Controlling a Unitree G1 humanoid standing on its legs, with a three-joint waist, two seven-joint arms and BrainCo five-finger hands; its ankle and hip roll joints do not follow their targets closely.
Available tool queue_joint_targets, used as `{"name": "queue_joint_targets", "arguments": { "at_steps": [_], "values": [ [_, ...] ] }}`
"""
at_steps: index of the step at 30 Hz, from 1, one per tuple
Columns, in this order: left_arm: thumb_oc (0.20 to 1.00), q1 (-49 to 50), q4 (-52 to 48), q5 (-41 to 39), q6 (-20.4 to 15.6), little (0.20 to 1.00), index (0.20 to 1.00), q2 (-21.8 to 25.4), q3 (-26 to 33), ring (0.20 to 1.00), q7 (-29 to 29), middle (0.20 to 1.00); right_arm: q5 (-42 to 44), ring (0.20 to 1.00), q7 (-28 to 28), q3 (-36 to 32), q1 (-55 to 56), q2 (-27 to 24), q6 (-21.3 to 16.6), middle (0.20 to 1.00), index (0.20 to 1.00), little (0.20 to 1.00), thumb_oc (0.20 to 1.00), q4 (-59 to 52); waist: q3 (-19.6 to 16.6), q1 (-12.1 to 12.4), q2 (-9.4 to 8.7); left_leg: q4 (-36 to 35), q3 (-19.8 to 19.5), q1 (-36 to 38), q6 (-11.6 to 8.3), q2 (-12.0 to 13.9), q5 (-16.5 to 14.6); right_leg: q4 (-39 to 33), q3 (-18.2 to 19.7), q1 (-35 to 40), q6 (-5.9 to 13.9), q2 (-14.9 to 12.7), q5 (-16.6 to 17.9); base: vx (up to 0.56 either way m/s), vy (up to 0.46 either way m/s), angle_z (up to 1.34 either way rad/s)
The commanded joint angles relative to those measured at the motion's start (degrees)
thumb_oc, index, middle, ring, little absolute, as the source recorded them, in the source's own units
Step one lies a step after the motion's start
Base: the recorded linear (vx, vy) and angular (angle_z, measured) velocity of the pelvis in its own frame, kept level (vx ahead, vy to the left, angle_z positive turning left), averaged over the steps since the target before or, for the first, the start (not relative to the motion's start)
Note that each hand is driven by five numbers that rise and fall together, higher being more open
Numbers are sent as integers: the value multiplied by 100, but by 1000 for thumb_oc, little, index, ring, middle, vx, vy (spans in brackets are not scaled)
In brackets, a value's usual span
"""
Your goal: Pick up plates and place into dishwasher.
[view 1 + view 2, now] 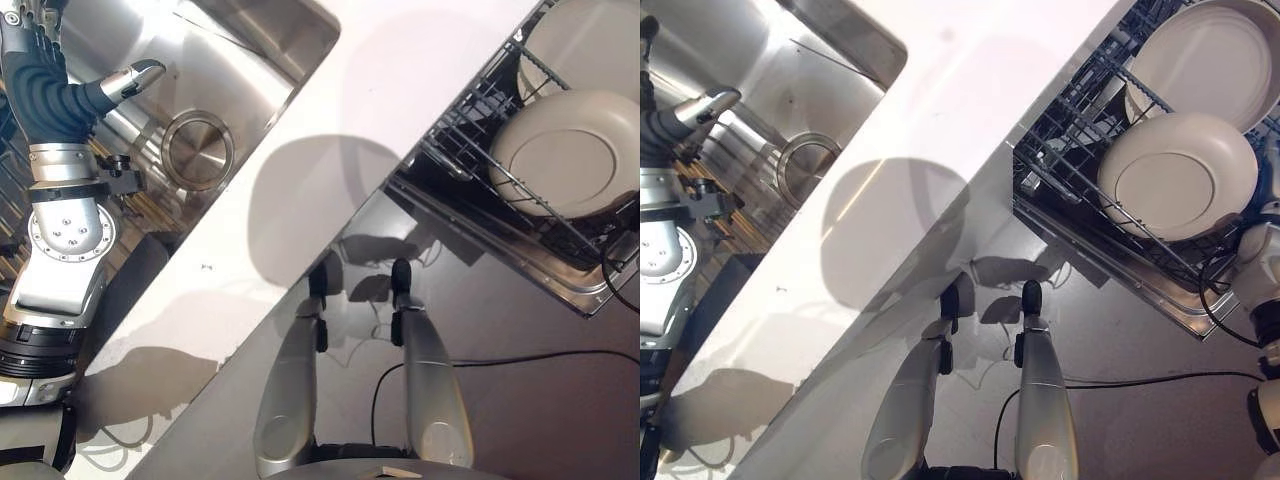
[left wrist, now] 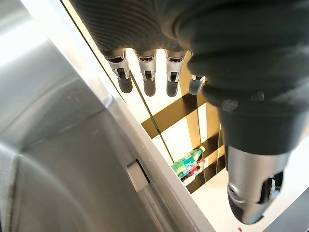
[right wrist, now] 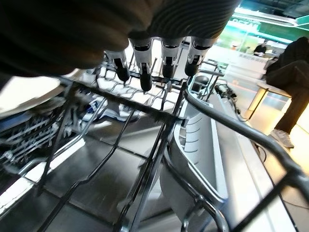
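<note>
The white countertop (image 1: 330, 120) ran diagonally across the head views, nearest the robot. To its left lay the stainless sink (image 1: 215, 60), with a round drain (image 1: 197, 150) in its floor. The left hand (image 1: 125, 82) hung over the sink's left part; in its wrist view the fingers (image 2: 147, 79) were straight and spread, holding nothing, with a striped panel and bottles beyond them.

To the right of the countertop, the dishwasher rack (image 1: 1080, 160) stood pulled out. Two cream plates sat in it: the near plate (image 1: 1180, 175) leaning on the wires, and the far plate (image 1: 1200, 55) just behind it, partly overlapped by it. The right hand (image 3: 159, 53) was held above the rack wires, its fingers straight, apart and empty. A seated person (image 3: 289, 82) showed in the background.
</note>
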Motion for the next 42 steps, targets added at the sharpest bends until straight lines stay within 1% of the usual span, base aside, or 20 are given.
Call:
{"name": "queue_joint_targets", "arguments": {
  "at_steps": [1, 2, 4, 7, 8, 12, 13, 14, 16, 18, 19, 20, 21, 24, 27, 29, 31, 36, 39, 42],
  "values": [
    [1000, 84, -70, -120, -208, 1000, 1000, -204, 213, 1000, -31, 1000, 111, 1000, 218, 232, 510, 567, -81, 1000, 1000, 1000, 1000, 1, -31, 35, -78, 299, -77, -382, 133, -69, -196, -508, -140, 64, 235, -110, 153, -16, 15, 6],
    [1000, 71, -69, -118, -202, 1000, 1000, -206, 227, 1000, -39, 1000, 152, 1000, 203, 204, 513, 575, -77, 1000, 1000, 1000, 1000, -15, -31, 28, -86, 274, -76, -397, 136, -74, -143, -535, -143, 51, 232, -115, 203, 3, 15, 6],
    [1000, 66, -75, -143, -167, 1000, 1000, -197, 222, 1000, -46, 1000, 431, 1000, 33, 141, 569, 593, -146, 1000, 1000, 1000, 1000, -57, -31, 19, -101, 278, -72, -339, 135, -64, -159, -556, -148, 121, 224, -111, 203, -8, 8, 2],
    [1000, 103, -48, -166, -178, 1000, 1000, -226, 242, 1000, -59, 1000, 763, 1000, -616, -177, 595, 637, -392, 1000, 1000, 1000, 1000, -297, -31, -11, -111, 302, -69, -261, 147, -71, -195, -559, -132, 198, 210, -94, 198, -3, 26, 0],
    [1000, 162, -44, -161, -207, 1000, 1000, -248, 263, 1000, -80, 1000, 846, 1000, -821, -319, 661, 668, -444, 1000, 1000, 1000, 1000, -432, -31, -21, -115, 330, -67, -211, 150, -67, -255, -542, -123, 249, 210, -83, 157, -4, 45, 0],
    [1000, 446, -41, -47, -396, 1000, 1000, -502, 382, 1000, -133, 1000, 1094, 1000, -1863, -1093, 996, 860, -599, 1000, 1000, 1000, 1000, -1104, -31, -111, -126, 321, -32, -72, 176, -90, -272, -592, -57, 377, 211, -69, 193, -30, 85, 0],
    [1000, 533, -33, -15, -434, 1000, 1000, -592, 415, 1000, -152, 1000, 1094, 1000, -2060, -1313, 1093, 948, -602, 1000, 1000, 1000, 1000, -1238, -31, -144, -122, 329, -9, 35, 178, -87, -344, -597, -33, 471, 218, -61, 150, -29, 118, 0],
    [1000, 599, -33, 12, -478, 1000, 1000, -667, 446, 1000, -155, 1000, 1040, 1000, -2202, -1478, 1171, 1011, -620, 1000, 1000, 1000, 1000, -1361, -31, -178, -121, 305, 13, 67, 182, -93, -300, -636, -13, 496, 219, -68, 205, -21, 115, 0],
    [1000, 711, -64, 23, -502, 1000, 1000, -758, 484, 1000, -168, 1000, 953, 1000, -2518, -1706, 1330, 1104, -576, 1000, 1000, 1000, 1000, -1552, -32, -213, -106, 303, 55, 195, 191, -94, -334, -674, 24, 612, 226, -81, 207, -20, 124, -2],
    [1000, 819, -78, -13, -516, 1000, 1000, -820, 548, 1000, -200, 1000, 928, 1000, -2652, -1899, 1413, 1150, -485, 1000, 1000, 1000, 1000, -1679, -32, -242, -78, 307, 99, 373, 189, -84, -402, -686, 61, 776, 236, -89, 159, -15, 125, -8],
    [1000, 841, -83, -41, -520, 1000, 1000, -832, 581, 1000, -220, 1000, 922, 1000, -2688, -1964, 1425, 1157, -446, 1000, 1000, 1000, 1000, -1700, -32, -251, -76, 272, 113, 403, 190, -93, -347, -726, 72, 807, 237, -104, 208, -28, 111, -10],
    [1000, 872, -76, -96, -527, 1000, 1000, -836, 599, 1000, -238, 1000, 941, 1000, -2730, -2031, 1439, 1158, -407, 1000, 1000, 1000, 1000, -1699, -32, -258, -60, 267, 134, 520, 187, -90, -408, -731, 85, 914, 243, -111, 159, -48, 83, -12],
    [1000, 879, -76, -114, -528, 1000, 1000, -835, 617, 1000, -250, 1000, 940, 1000, -2737, -2067, 1436, 1154, -381, 1000, 1000, 1000, 1000, -1711, -32, -264, -61, 229, 142, 540, 189, -101, -351, -765, 89, 928, 243, -122, 212, -17, 91, -10],
    [1000, 1009, -80, -210, -541, 1000, 1000, -868, 711, 1000, -373, 1000, 949, 1000, -2759, -2234, 1517, 1134, -248, 1000, 1000, 1000, 1000, -1812, -101, -277, -40, 171, 182, 732, 186, -126, -384, -853, 118, 1106, 254, -168, 216, -11, 72, -3],
    [1000, 1126, -79, -267, -549, 1000, 1000, -914, 781, 1000, -446, 1000, 1067, 1000, -2900, -2385, 1598, 1121, -241, 1000, 1000, 1000, 1000, -1868, -207, -296, -12, 137, 213, 831, 182, -135, -397, -904, 143, 1185, 256, -203, 226, 6, 80, -3],
    [1000, 1230, -81, -322, -568, 1000, 1000, -943, 832, 1000, -495, 1000, 1326, 1000, -3138, -2526, 1716, 1175, -256, 1000, 1000, 1000, 1000, -1974, -267, -313, 2, 126, 232, 894, 183, -142, -418, -928, 161, 1245, 253, -209, 216, 17, 69, -5],
    [1000, 1380, -61, -317, -651, 1000, 1000, -1051, 869, 1000, -530, 1000, 1631, 1000, -3439, -2801, 1924, 1361, -381, 1000, 1000, 1000, 1000, -2191, -336, -363, 32, 126, 264, 970, 187, -155, -458, -958, 192, 1305, 259, -228, 213, 13, 99, -1],
    [1000, 1588, -75, -286, -694, 1000, 1000, -1353, 874, 1000, -550, 1000, 2193, 1000, -3713, -3293, 2288, 1714, -708, 1000, 1000, 1000, 1000, -2665, -457, -464, 171, 268, 348, 1035, 195, -213, -574, -955, 304, 1336, 266, -316, 200, -1, 147, -7],
    [1000, 1674, -86, -280, -705, 1000, 1000, -1530, 847, 1000, -549, 1000, 2558, 1000, -3651, -3451, 2424, 1941, -936, 1000, 1000, 1000, 1000, -2912, -483, -534, 280, 386, 405, 1062, 204, -270, -666, -936, 416, 1324, 284, -390, 196, -8, 180, -11],
    [1000, 1648, -89, -326, -671, 1000, 1000, -1633, 760, 1000, -512, 1000, 3054, 1000, -3351, -3445, 2313, 2059, -1190, 1000, 1000, 1000, 1000, -2957, -444, -589, 418, 493, 486, 1038, 219, -333, -730, -886, 538, 1230, 308, -485, 199, -55, 217, -18]
  ]
}}
